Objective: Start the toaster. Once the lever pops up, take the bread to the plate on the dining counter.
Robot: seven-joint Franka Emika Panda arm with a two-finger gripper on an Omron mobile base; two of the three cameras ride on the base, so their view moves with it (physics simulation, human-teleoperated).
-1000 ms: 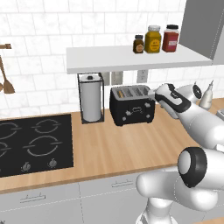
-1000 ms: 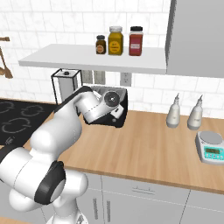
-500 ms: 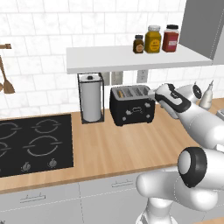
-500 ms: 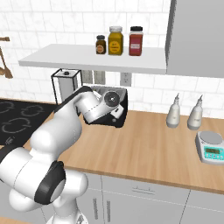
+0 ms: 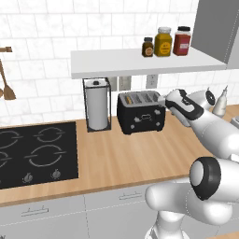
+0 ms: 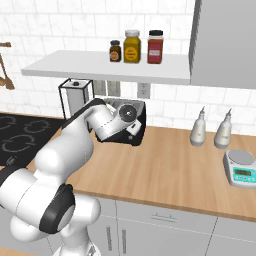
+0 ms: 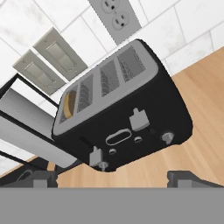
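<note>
The toaster stands on the counter against the tiled wall, just right of the paper towel holder. The bread sits in its leftmost slot. The tool hovers near the toaster's front, jaws wide and holding nothing.

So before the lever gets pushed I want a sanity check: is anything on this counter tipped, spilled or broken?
Nothing stands out. The black boxy toaster with the silver slotted top stands upright on the wooden counter, with the tan-yellow bread slice sitting down in one slot. It looks slanted in the hand view because that camera is rolled.
</note>
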